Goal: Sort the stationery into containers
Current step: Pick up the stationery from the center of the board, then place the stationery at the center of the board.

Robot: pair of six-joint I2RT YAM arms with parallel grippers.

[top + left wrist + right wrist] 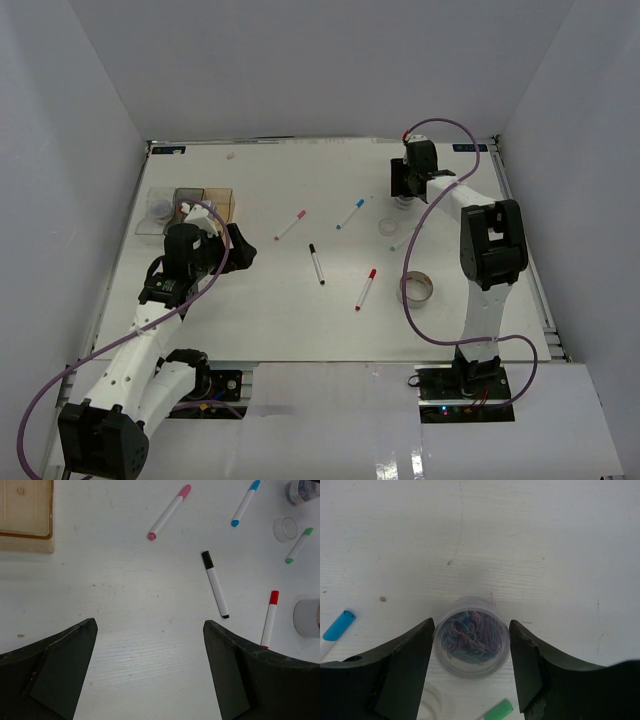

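My right gripper (472, 625) is shut on a small clear jar (471, 637) full of coloured clips; a finger touches each side, and the jar stands on the table at the far right (402, 203). My left gripper (150, 625) is open and empty over bare table, just right of the three bins: clear (150, 212), smoky grey (186, 205) and amber (221, 202). The pink (290, 225), blue (350, 213), black (316, 263), red (365, 289) and green (403, 240) markers lie loose mid-table. A tape roll (417, 289) and a small roll of clear tape (388, 227) sit at the right.
A round whitish thing (160, 210) lies in the clear bin. White walls close in the table on three sides. The right arm's purple cable (420, 230) loops over the table near the green marker and the tape roll.
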